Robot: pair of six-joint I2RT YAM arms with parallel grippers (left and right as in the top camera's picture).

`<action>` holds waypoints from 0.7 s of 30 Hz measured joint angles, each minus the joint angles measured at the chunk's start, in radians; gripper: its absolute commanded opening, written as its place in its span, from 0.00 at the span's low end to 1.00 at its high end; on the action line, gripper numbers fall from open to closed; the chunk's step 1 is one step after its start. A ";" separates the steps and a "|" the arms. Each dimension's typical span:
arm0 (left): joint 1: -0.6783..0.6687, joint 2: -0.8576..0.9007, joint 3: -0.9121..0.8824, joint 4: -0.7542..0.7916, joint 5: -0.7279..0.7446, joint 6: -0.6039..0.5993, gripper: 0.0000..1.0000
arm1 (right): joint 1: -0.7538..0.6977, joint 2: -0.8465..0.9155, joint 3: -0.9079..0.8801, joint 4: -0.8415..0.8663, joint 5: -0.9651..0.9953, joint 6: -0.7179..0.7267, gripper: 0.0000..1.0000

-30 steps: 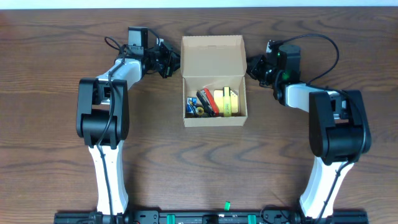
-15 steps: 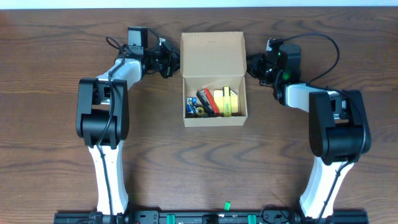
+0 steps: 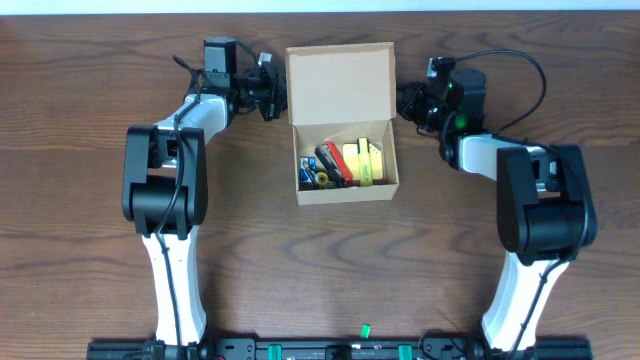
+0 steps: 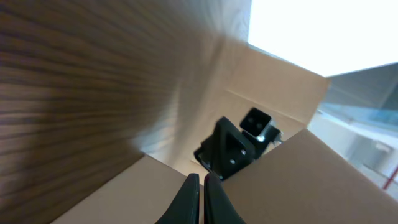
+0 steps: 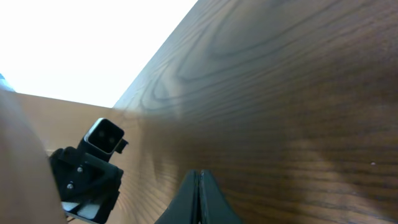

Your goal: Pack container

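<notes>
The container (image 3: 347, 190) is a tan cardboard box in the middle of the table. Its hinged lid (image 3: 339, 84) stands open on the far side. Inside lie yellow pieces (image 3: 364, 163), a red and black item (image 3: 328, 163) and small blue bits (image 3: 309, 176). My left gripper (image 3: 277, 96) is shut and sits against the lid's left edge. In the left wrist view its fingers (image 4: 203, 182) press on cardboard (image 4: 124, 193). My right gripper (image 3: 404, 101) is shut beside the lid's right edge. In the right wrist view its fingers (image 5: 199, 179) hover over the wood.
The brown wooden table (image 3: 90, 150) surrounds the box. Both arms reach in from the near edge, their bases at the left (image 3: 165, 190) and right (image 3: 540, 210). Each wrist view shows the opposite gripper, the right wrist one (image 5: 84, 171) past the lid.
Both grippers have moved slightly toward the far side of the table. The lid's far edge has shifted that way with them and now appears a little larger. The box body has not moved.
</notes>
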 measured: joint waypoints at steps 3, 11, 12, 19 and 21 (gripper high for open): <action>0.009 0.000 0.000 0.040 0.039 -0.018 0.06 | 0.005 0.000 0.000 0.003 -0.004 0.000 0.01; 0.047 0.000 0.000 0.069 0.120 -0.036 0.06 | 0.008 0.000 0.000 0.075 -0.031 -0.001 0.01; 0.047 0.000 0.000 0.080 0.128 -0.039 0.06 | 0.008 0.000 0.000 0.076 -0.034 -0.001 0.01; 0.047 0.000 0.000 0.261 0.195 -0.118 0.06 | 0.008 0.000 0.000 0.112 -0.068 0.000 0.01; 0.047 0.000 0.000 0.350 0.216 -0.174 0.06 | 0.008 0.000 0.001 0.129 -0.080 -0.001 0.01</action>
